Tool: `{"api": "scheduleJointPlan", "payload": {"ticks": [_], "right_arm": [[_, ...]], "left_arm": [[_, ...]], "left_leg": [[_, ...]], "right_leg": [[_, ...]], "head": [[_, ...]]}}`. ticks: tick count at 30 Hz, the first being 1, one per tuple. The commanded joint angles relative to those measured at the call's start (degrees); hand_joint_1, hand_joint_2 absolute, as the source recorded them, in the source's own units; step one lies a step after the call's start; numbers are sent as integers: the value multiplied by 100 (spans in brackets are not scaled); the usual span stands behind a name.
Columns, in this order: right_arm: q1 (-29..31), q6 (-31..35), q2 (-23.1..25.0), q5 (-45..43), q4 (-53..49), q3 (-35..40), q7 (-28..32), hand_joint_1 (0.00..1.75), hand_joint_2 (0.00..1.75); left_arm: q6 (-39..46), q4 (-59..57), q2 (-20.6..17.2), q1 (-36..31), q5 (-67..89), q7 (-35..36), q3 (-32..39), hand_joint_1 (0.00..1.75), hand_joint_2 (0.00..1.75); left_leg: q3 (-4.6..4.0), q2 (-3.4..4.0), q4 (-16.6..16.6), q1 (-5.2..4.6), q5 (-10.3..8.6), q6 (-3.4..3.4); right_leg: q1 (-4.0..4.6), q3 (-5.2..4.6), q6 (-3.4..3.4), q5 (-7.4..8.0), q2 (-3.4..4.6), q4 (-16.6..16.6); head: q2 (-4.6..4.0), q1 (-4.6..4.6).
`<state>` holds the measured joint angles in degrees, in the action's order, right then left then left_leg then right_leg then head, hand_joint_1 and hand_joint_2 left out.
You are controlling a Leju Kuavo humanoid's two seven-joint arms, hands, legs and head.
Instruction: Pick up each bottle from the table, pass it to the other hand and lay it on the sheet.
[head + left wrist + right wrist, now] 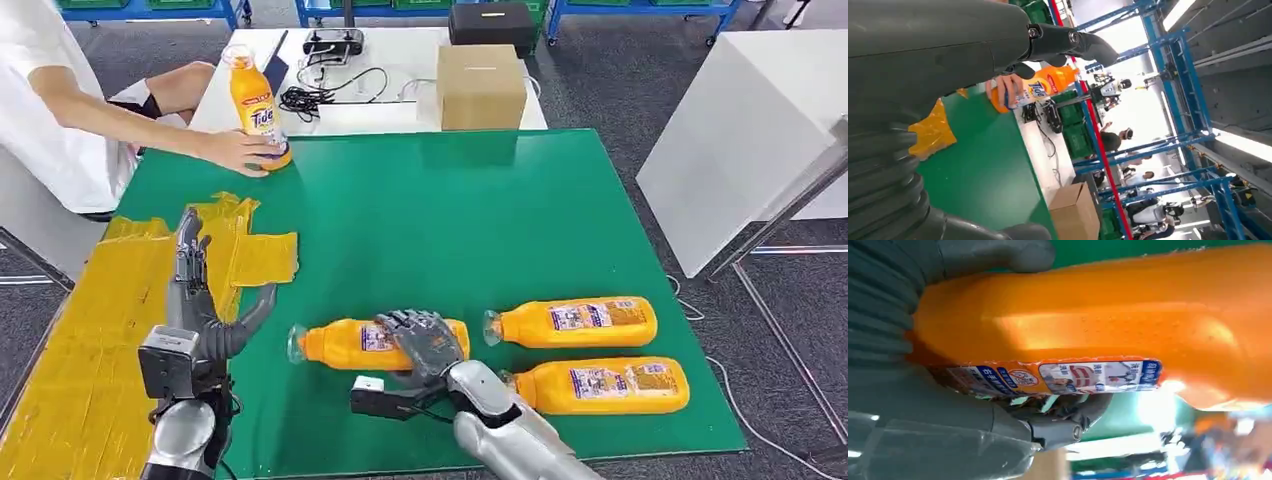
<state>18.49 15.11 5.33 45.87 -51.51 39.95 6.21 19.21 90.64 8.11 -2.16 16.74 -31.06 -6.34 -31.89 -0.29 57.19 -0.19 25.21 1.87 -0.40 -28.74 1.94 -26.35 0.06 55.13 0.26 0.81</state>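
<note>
Upper left of the head view: a person's hand (238, 152) clasped round the base of an upright orange plastic detergent bottle with a Tide label (256, 108), standing at the far left corner of the green-topped table (430, 230). Same bottle (1035, 89) in the left wrist view, gripped by the person's hand.

Left side, lower down: a crinkled yellow plastic sheet (90, 330) spread over the table's left edge. Above it, the left hand (200, 300), fingers spread and pointing up the frame, thumb out to the right, holding nothing.

Lower centre: an orange plastic bottle lying on its side (340, 344), cap end toward the left, on the green surface just right of the sheet. Right hand (428, 343) draped over its labelled middle, fingers curled across the top; in the right wrist view, thumb (998, 255) on one side and dark fingers (1068, 412) on the other side of the orange body (1108, 325), gripping it. Bottle resting on the table or just lifted: cannot tell.

Lower right: two more orange bottles lying on their sides, caps left, one farther (575, 322) and one nearer (600, 386), parallel and close together.

Upper centre: a brown cardboard box (481, 87) on a white table (400, 110) behind, with black cables (310, 98).
</note>
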Motion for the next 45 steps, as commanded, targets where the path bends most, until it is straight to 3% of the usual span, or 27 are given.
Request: {"api": "scheduleJointPlan", "payload": {"ticks": [1, 3, 8, 15, 21, 33, 41, 45], "right_arm": [[-1300, 598, 220, -1000, -2707, -1938, 966, 175, 175], [-1430, 719, 357, -1469, -2974, -2258, 1524, 175, 175], [-1664, 820, 571, -2181, -3462, -2604, 2077, 175, 175], [-1708, 917, 701, -2574, -3545, -2830, 2285, 175, 175], [-1402, 374, 771, -2867, -2871, -2637, 2409, 175, 175], [-1316, 347, 755, -2842, -2701, -2586, 2465, 175, 175], [-348, 79, 958, -2481, -548, -2118, 2434, 175, 175], [-240, -41, 1115, -2084, -161, -1517, 2467, 175, 175]], "left_arm": [[-380, 108, -107, 134, -204, 89, -171, 0, 175], [-422, 22, -109, 56, -220, 106, -222, 0, 175], [-527, -27, -121, -97, -318, 138, -441, 0, 175], [-1246, -75, -233, -109, -892, 404, -574, 0, 175], [-3135, -660, -472, -287, -2215, 815, -620, 0, 175], [-3299, -674, -488, -320, -2314, 861, -664, 0, 175], [-3620, -1072, -488, -757, -2543, 939, -1017, 0, 175], [-3588, -1185, -450, -850, -2557, 962, -1068, 0, 175]], "left_leg": [[-45, -5, 6, 2, -7, -4], [-63, -17, 9, 4, -8, -6], [-85, -30, 8, 6, -11, -5], [-90, -21, 3, 4, -14, -5], [-76, -11, -7, 4, -14, -7], [-85, -8, -3, 8, -11, -5], [-91, -3, -5, 5, -16, -5], [-87, 1, -5, 10, -17, -10]], "right_leg": [[2, -41, 1, 0, -8, 7], [4, -55, 9, 1, -17, 8], [5, -76, 10, 3, -25, 5], [3, -85, 9, 9, -17, 1], [4, -75, 7, 11, -7, -7], [7, -79, 9, 11, -4, -7], [5, -89, 7, 15, -1, -5], [9, -85, 6, 14, 6, -6]], "head": [[0, -4], [0, -7], [0, -4], [0, -4], [0, -4], [0, -4], [0, -4], [0, -4]]}}
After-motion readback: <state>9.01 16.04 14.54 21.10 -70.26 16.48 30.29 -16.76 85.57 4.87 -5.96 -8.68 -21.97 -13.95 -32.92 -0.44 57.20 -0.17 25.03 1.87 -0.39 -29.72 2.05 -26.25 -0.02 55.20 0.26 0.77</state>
